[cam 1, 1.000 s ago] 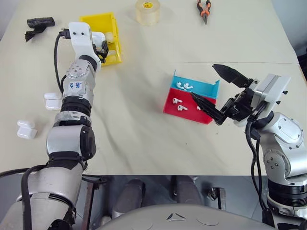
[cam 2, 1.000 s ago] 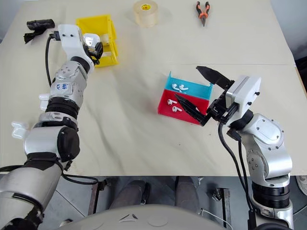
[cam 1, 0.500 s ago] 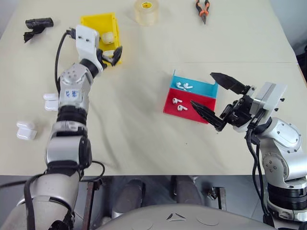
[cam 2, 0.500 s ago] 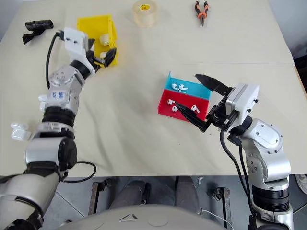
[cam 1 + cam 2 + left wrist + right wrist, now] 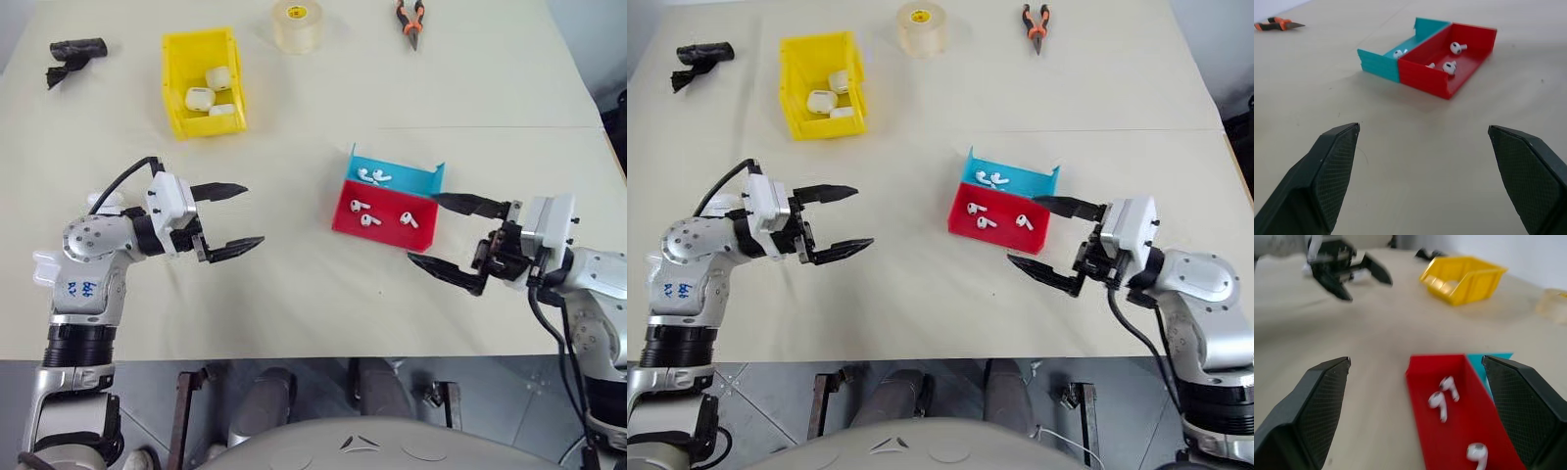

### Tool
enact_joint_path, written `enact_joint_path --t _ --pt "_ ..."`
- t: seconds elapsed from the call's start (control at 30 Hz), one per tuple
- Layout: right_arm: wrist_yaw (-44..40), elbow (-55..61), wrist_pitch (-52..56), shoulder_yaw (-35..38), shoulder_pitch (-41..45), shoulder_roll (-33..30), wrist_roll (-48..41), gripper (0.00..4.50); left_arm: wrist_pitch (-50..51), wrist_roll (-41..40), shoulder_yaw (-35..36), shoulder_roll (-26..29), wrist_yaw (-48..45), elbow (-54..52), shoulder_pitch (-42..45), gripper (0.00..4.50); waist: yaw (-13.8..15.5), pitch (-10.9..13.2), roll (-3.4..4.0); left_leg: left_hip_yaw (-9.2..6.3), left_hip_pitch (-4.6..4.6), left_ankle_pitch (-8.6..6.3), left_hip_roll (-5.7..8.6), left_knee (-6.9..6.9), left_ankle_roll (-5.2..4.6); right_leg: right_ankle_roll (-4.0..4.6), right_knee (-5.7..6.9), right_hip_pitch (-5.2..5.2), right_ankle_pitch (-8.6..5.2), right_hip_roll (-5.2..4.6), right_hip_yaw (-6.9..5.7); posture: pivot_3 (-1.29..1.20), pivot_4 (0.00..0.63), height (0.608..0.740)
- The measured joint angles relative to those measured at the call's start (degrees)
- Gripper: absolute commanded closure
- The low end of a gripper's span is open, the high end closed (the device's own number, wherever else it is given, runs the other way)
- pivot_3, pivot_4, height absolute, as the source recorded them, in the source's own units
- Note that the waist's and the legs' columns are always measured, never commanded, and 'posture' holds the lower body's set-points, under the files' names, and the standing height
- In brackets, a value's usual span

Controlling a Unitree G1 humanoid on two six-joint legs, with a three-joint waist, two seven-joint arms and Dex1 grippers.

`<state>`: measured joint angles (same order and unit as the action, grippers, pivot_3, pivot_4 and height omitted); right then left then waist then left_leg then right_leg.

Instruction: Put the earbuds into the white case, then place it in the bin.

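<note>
**Both claws empty — next pair of earbuds waits in the tray**

Both the left claw [image 5: 217,218] and right claw [image 5: 460,238] hang spread wide, holding nothing. The earbuds [image 5: 367,212] lie in the red and blue tray [image 5: 345,221] mid-counter, stems at differing angles — pinch one across its stem. The bin [image 5: 177,80], long axis toward the counter's far edge, holds white cases [image 5: 200,98].

place: workshop bench | cues: pliers [image 5: 414,20], tape roll [image 5: 300,24]
</note>
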<state>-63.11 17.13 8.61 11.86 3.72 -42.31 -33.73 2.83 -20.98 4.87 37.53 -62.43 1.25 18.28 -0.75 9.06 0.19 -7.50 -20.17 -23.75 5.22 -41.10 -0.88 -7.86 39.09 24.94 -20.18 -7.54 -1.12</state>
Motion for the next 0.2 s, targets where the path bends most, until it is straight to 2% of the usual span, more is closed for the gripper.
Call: enact_joint_path --t 0.2 --pt "-3.8 -5.3 -2.4 1.3 -0.8 -2.1 1.4 0.0 -0.7 0.2 0.3 0.2 1.1 -2.0 -3.4 0.03 0.4 0.0 0.0 -0.03 0.03 0.0 -0.03 0.0 0.0 -0.1 -0.19 -0.22 0.05 0.02 -0.14 0.0 0.15 0.74"
